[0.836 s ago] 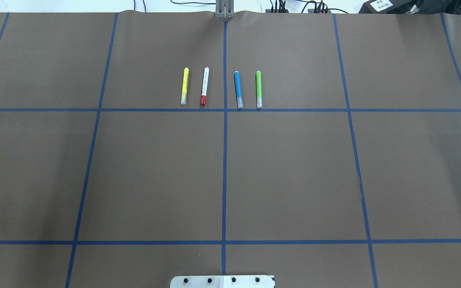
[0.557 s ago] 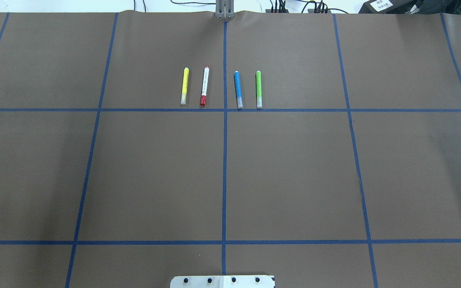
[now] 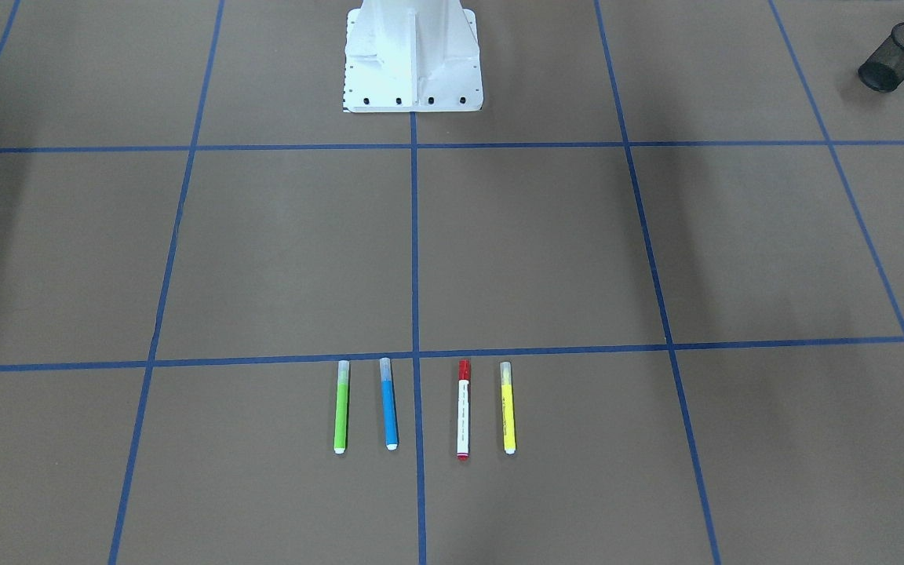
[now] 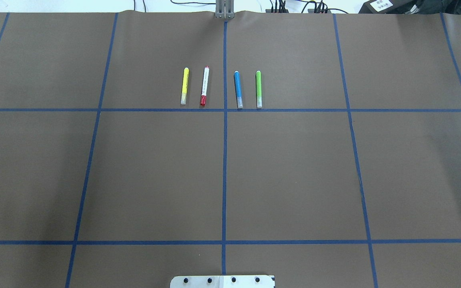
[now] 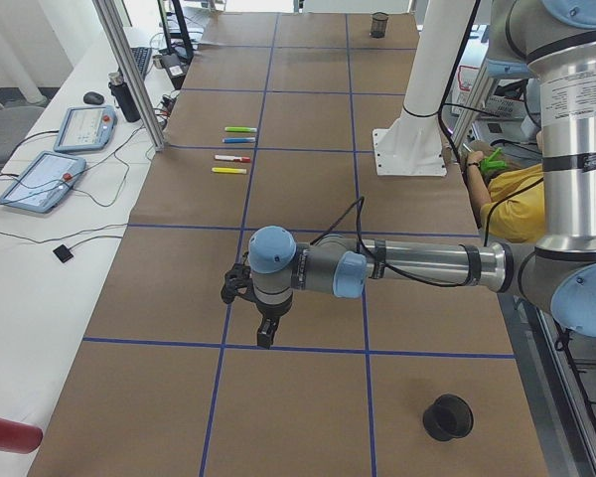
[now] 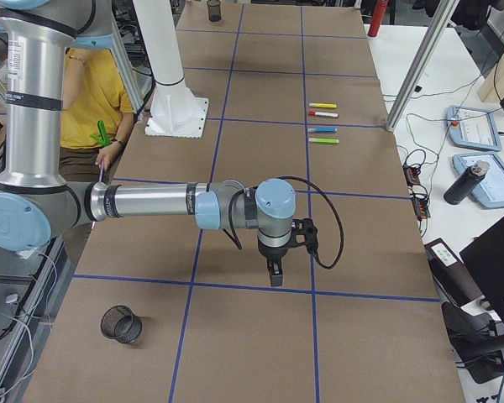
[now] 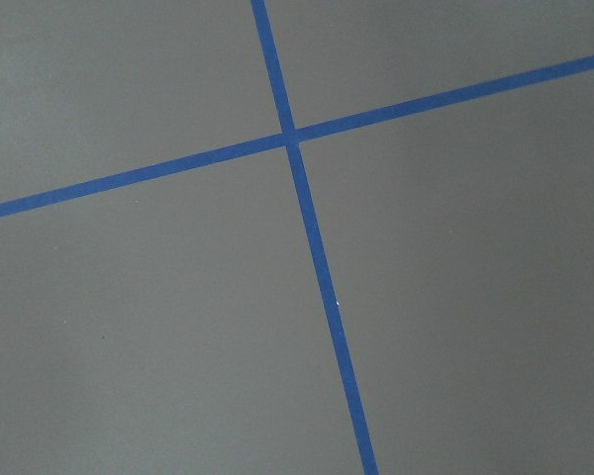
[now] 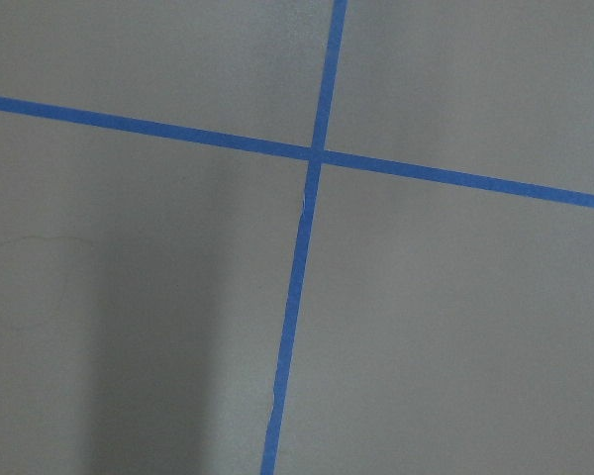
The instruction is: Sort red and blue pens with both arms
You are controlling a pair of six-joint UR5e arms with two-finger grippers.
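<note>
Four markers lie parallel in a row on the brown mat. The red pen, white-barrelled with a red cap, lies just left of the centre tape line in the overhead view. The blue pen lies just right of that line. My left gripper hangs well above the mat far from the pens, seen only in the exterior left view. My right gripper hangs likewise at the other end, seen only in the exterior right view. I cannot tell whether either is open or shut. Both wrist views show only mat and tape.
A yellow marker and a green marker flank the two pens. A black mesh cup sits near the left arm's end, another at the right end. The white robot base stands mid-table. A person in yellow sits behind it.
</note>
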